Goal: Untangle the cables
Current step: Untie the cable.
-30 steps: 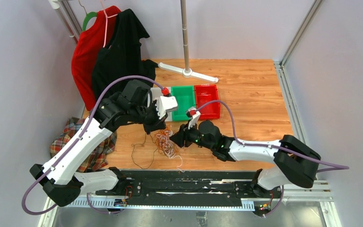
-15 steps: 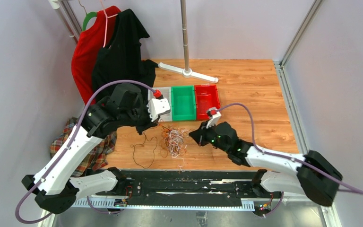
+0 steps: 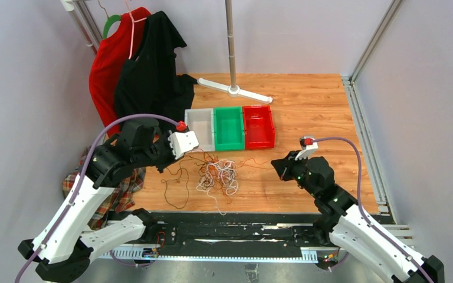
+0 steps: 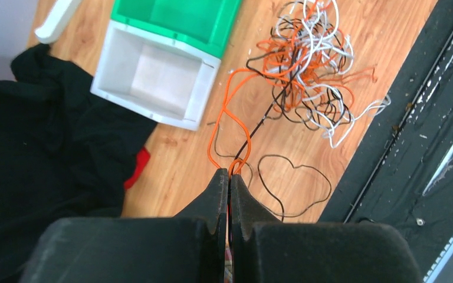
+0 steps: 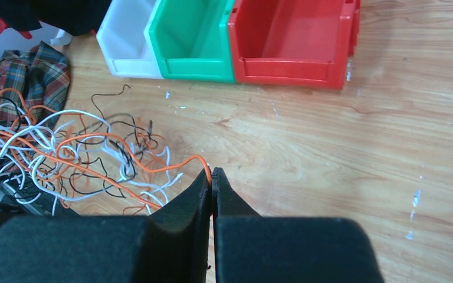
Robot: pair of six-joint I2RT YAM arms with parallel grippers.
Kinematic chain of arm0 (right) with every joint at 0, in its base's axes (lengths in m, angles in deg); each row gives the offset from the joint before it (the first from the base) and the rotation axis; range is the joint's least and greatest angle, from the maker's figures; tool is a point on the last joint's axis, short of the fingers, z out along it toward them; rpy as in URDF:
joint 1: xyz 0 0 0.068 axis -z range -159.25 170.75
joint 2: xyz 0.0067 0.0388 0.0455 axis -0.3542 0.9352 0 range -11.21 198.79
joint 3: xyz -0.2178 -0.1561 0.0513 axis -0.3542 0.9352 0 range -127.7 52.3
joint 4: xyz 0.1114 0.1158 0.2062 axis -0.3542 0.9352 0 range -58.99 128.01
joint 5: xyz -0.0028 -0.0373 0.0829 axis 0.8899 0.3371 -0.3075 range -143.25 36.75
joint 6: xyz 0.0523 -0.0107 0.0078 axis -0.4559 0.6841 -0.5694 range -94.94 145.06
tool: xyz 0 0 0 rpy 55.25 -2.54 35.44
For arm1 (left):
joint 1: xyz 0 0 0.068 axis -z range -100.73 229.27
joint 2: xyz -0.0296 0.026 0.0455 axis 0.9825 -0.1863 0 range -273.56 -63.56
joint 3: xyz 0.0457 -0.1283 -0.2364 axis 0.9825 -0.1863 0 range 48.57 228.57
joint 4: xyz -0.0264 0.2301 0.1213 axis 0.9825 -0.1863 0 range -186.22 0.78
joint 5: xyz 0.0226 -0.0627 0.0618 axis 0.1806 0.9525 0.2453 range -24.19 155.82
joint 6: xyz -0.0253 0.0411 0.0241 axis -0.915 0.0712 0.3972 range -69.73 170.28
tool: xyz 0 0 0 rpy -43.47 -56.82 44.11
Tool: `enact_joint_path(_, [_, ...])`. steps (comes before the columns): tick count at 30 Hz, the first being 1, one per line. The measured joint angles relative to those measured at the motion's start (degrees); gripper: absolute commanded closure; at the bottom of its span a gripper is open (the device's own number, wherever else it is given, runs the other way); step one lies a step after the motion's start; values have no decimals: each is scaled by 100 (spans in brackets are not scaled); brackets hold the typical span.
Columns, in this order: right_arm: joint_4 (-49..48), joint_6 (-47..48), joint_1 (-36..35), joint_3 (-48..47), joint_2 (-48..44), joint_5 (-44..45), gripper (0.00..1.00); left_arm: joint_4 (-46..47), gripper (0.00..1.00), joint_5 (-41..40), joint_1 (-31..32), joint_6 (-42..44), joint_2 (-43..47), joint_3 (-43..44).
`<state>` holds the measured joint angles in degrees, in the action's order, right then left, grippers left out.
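The cables (image 3: 218,174) lie as a loose tangle of white, orange and black wires on the wooden table, in front of the bins. In the left wrist view the tangle (image 4: 307,59) lies ahead of my left gripper (image 4: 229,177), which is shut on an orange loop and a black strand leading back to it. My left gripper (image 3: 171,160) hangs left of the tangle. My right gripper (image 5: 212,173) is shut on the end of one orange strand running left to the tangle (image 5: 65,147). From above, the right gripper (image 3: 275,165) sits right of the tangle.
White (image 3: 199,125), green (image 3: 229,127) and red (image 3: 258,125) bins stand in a row behind the cables. A stand's pole and white base (image 3: 236,90) are at the back, hung garments (image 3: 141,65) at back left, plaid cloth (image 3: 109,183) at left. A black rail (image 3: 230,227) runs along the near edge.
The right gripper shut on an orange strand and drew away to the right. The left gripper moved left with its strands. The tangle has been pulled looser and wider between them.
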<state>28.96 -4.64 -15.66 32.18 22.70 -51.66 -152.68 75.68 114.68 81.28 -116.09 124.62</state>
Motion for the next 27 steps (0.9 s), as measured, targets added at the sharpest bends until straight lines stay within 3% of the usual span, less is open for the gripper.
enact_joint_path(5, [439,50,116,-35,-98,-35,99,-42,99,-7,0,35,105,-404])
enact_joint_path(10, [1180,302,332,-656,33,52,99,42,99,-275,0,291,197,-922])
enact_joint_path(18, [1862,673,2524,-1996,146,-208,100,426,99,-1467,-4,1003,649,-2500])
enact_joint_path(27, [2347,610,3724,-2444,568,-203,99,981,99,-2321,-4,1423,763,-2973])
